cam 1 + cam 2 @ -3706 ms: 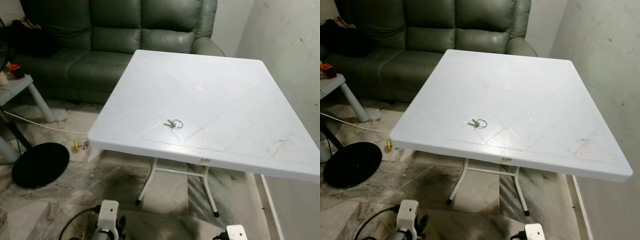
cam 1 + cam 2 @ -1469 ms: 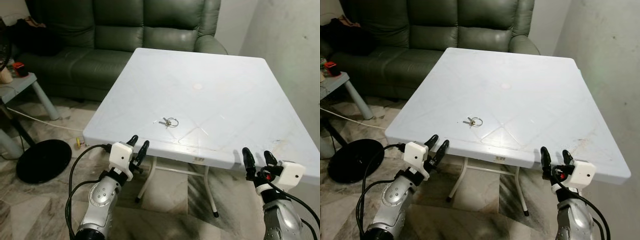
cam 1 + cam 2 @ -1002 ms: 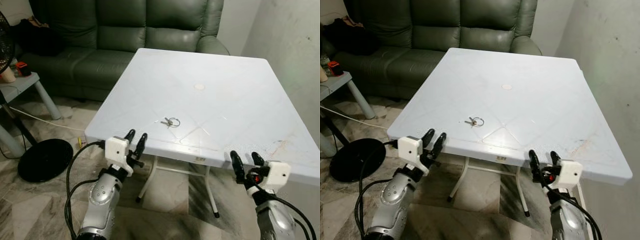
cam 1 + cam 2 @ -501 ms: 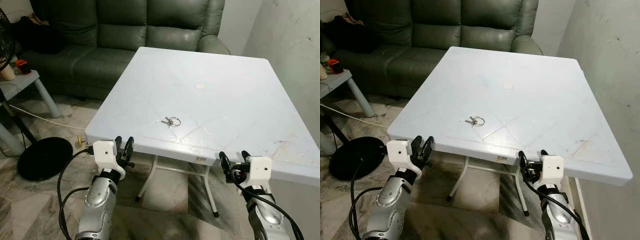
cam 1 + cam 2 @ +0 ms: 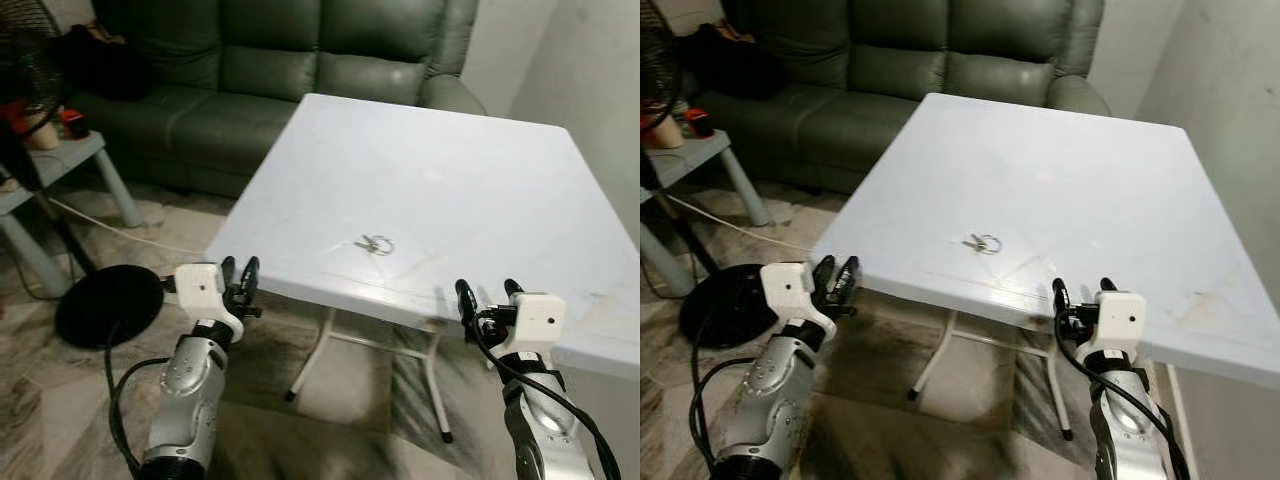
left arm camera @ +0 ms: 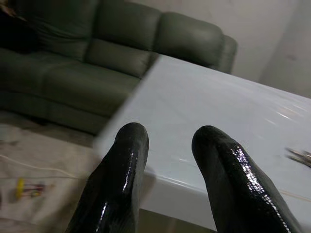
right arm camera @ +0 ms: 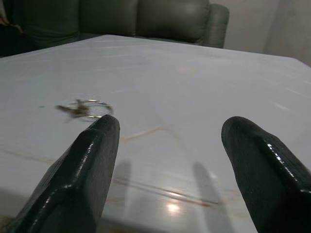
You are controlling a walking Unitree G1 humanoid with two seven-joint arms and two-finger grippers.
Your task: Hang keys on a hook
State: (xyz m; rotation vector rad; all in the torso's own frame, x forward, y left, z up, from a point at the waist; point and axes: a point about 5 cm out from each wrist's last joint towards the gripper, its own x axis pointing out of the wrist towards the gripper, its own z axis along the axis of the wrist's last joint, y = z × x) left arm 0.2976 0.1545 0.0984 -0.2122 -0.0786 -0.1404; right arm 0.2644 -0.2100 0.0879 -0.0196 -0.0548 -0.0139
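sofa: a dark green sofa (image 5: 300, 60) fills the far side of the room, behind the table and apart from the work
wall: a pale wall (image 5: 600, 70) runs along the robot's right, close by the table's right edge; no hook can be made out on it or anywhere else
table: a white square table (image 5: 480, 190) stands just ahead, its near edge level with both grippers; nothing else lies on its top around the keys
floor things: a black round base (image 5: 108, 305) sits on the floor to the left, and a small side table (image 5: 50, 165) beyond it; both well apart from the reach
left gripper: left gripper (image 5: 238, 272) is held just off the table's near-left corner, fingers a little parted and holding nothing
right gripper: right gripper (image 5: 485, 297) is held at the near edge toward the right, fingers spread wide and holding nothing; its wrist view looks flat across the tabletop
keys: the keys (image 5: 376, 243) lie flat on the table, a ring with the keys splayed toward the robot's left, so the long axis runs roughly across the table, side to side
key relation: the keys lie ahead of both grippers and between them, inward from the near edge; in the right wrist view the keys (image 7: 85, 108) sit ahead of and toward the left finger, so the right arm looks slightly better placed, though the two are nearly matched
in the way: only the table's near edge, which either arm must clear before coming down on the ring
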